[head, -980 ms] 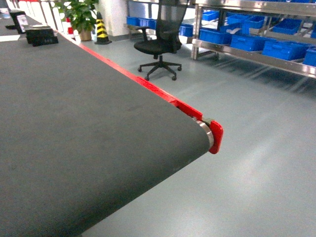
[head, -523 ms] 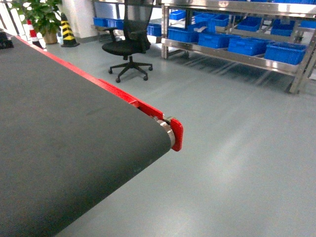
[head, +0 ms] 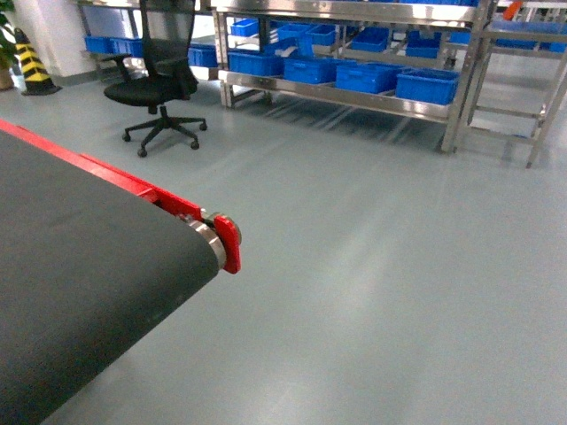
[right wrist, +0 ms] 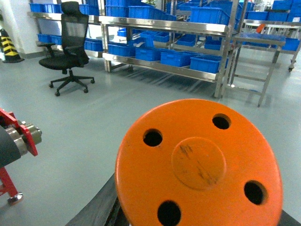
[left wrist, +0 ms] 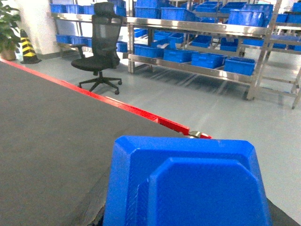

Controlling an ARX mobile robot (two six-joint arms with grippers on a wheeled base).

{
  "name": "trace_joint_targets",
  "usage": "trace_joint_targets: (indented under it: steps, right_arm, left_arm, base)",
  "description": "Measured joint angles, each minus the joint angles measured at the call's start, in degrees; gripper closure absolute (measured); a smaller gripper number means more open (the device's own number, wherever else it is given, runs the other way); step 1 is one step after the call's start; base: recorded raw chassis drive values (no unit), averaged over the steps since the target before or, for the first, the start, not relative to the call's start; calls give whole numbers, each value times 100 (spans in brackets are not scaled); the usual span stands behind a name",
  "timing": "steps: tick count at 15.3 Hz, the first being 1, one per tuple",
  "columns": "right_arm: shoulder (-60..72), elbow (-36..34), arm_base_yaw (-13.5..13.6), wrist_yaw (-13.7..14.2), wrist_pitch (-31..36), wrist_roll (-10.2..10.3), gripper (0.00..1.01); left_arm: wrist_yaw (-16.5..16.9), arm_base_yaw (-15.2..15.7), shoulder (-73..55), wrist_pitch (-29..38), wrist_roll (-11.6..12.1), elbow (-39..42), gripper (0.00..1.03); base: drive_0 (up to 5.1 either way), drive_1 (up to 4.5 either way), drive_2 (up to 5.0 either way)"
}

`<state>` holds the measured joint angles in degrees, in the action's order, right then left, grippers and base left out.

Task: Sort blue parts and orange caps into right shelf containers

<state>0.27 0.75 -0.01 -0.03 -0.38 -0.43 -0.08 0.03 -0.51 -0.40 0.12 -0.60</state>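
Left gripper: unseen; blue part [left wrist: 188, 183] fills its camera, presumably held
Right gripper: unseen; orange cap [right wrist: 200, 165] likewise
Containers: blue crates [head: 427, 85] on far shelf [head: 354, 93]
Risk: grip unverifiable; parts might drop in transit

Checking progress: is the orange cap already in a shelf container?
Not yet: orange cap fills the right wrist view, containers far across the floor.

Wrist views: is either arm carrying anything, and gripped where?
A blue part fills the left wrist view and an orange cap with four holes fills the right, so each looks carried. The grippers and grip points are hidden.
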Motion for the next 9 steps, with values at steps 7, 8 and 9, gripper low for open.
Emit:
trace_joint_targets:
  steps: [7, 8, 9]
  right_arm:
    - [0, 0, 0, 0, 2, 0, 57]
    - [0, 0, 0, 0, 2, 0, 57]
    - [0, 0, 0, 0, 2, 0, 57]
  left_arm:
    - [0, 0, 0, 0, 0, 0, 59]
    - [0, 0, 0, 2, 0, 0, 59]
    - [0, 0, 0, 0, 0, 0, 59]
  base:
    - [-156, -156, -156]
    - [-156, -156, -156]
    - [-156, -156, -156]
